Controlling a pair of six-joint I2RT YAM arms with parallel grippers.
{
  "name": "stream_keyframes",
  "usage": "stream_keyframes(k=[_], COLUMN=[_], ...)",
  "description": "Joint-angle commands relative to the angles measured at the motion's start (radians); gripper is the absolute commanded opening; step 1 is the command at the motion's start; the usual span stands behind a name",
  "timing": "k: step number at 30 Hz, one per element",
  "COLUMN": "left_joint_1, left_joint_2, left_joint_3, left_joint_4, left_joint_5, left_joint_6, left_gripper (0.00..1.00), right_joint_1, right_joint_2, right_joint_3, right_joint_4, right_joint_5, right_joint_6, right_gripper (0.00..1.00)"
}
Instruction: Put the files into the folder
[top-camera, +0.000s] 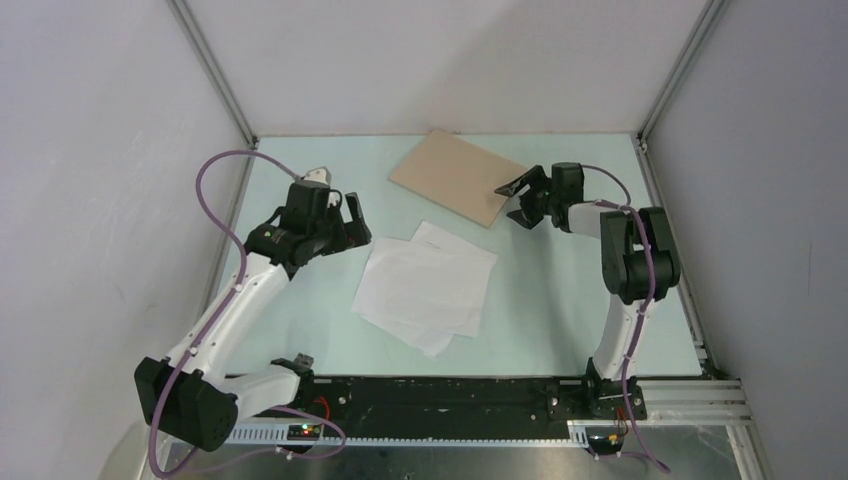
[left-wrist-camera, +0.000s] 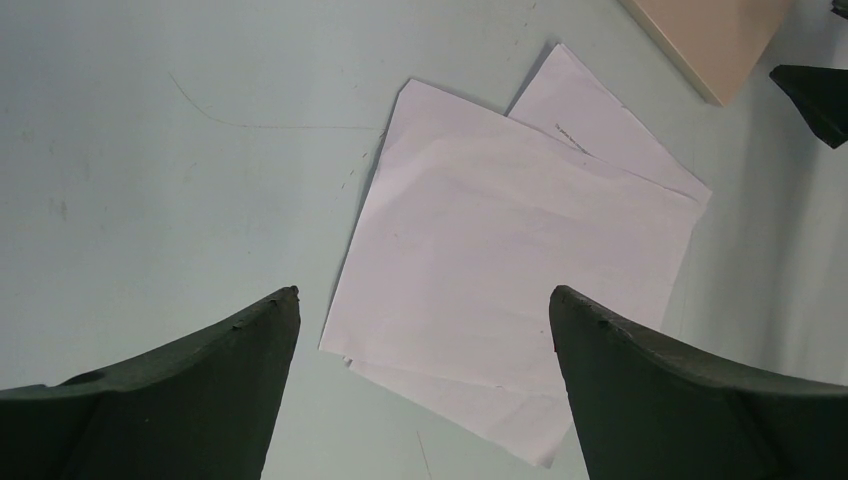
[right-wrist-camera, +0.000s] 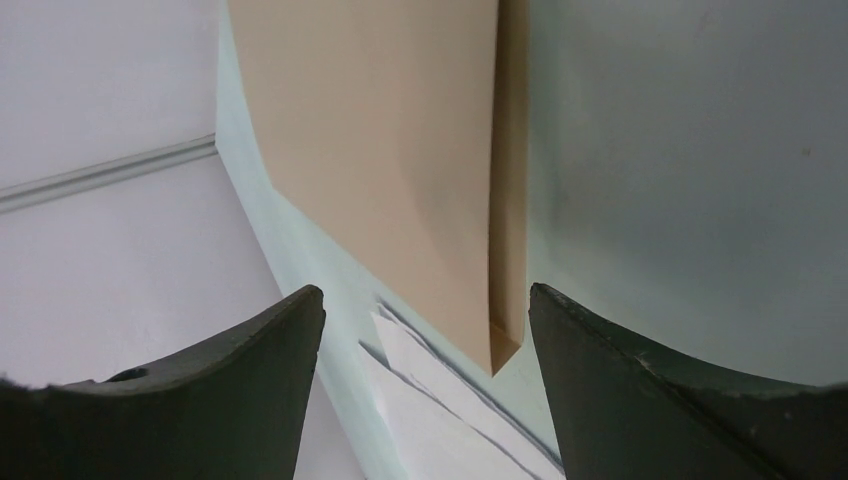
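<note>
The files (top-camera: 425, 285) lie loose in the middle of the table (top-camera: 300, 310), a few white sheets fanned askew rather than squared. The left hand (left-wrist-camera: 425, 295) hangs over their left edge with its fingers wide apart, gripping nothing. Thin sheets lying flat give it little to pinch, so it would likely do best to press and slide them together toward an edge.

Further back, the right hand (right-wrist-camera: 425, 290) is also spread and empty, aimed at the near corner of the folder (top-camera: 458, 177), which lies flat and seemingly closed just beyond the sheets. The cover probably has to be lifted by that edge first, without dragging the folder away.

Nothing lies between the files and the folder. A lilac cable (top-camera: 215, 200) loops by the left arm, and white walls close in the far side.
</note>
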Motion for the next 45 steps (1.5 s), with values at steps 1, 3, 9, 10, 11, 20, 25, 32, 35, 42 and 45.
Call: stream_keyframes(k=[1, 3, 9, 10, 11, 20, 25, 32, 35, 42, 45], left_joint_1=[0.012, 0.012, 0.014, 0.014, 0.014, 0.017, 0.017, 0.019, 0.02, 0.06, 0.074], left_joint_2=[-0.027, -0.027, -0.029, -0.03, -0.03, -0.04, -0.045, -0.047, -0.05, -0.04, -0.027], left_joint_3=[0.037, 0.038, 0.036, 0.035, 0.034, 0.03, 0.03, 0.028, 0.029, 0.046, 0.057], left_joint_4=[-0.002, -0.003, -0.005, -0.006, -0.005, -0.014, -0.02, -0.025, -0.028, -0.031, -0.031], left_joint_5=[0.02, 0.021, 0.021, 0.021, 0.02, 0.014, 0.012, 0.008, 0.013, 0.039, 0.058], left_joint_6=[0.007, 0.009, 0.009, 0.01, 0.011, 0.011, 0.01, 0.005, -0.015, -0.133, -0.185], left_gripper=[1.0, 1.0, 1.0, 1.0, 1.0, 1.0, 1.0, 1.0, 1.0, 1.0, 1.0], right_joint_1=[0.0, 0.001, 0.002, 0.002, 0.002, 0.002, 0.003, 0.013, 0.018, 0.033, 0.041], right_joint_2=[0.066, 0.086, 0.123, 0.125, 0.132, 0.195, 0.219, 0.27, 0.292, 0.304, 0.232], right_joint_3=[0.032, 0.033, 0.032, 0.033, 0.033, 0.04, 0.053, 0.073, 0.081, 0.083, 0.083], right_joint_4=[0.108, 0.148, 0.245, 0.252, 0.268, 0.367, 0.402, 0.462, 0.493, 0.573, 0.53], right_joint_5=[-0.025, -0.034, -0.055, -0.056, -0.061, -0.088, -0.097, -0.108, -0.111, -0.115, -0.1], right_joint_6=[0.025, 0.033, 0.051, 0.055, 0.059, 0.117, 0.14, 0.184, 0.204, 0.203, 0.123], right_gripper=[0.8, 0.8, 0.79, 0.79, 0.79, 0.74, 0.71, 0.65, 0.62, 0.25, 0.08])
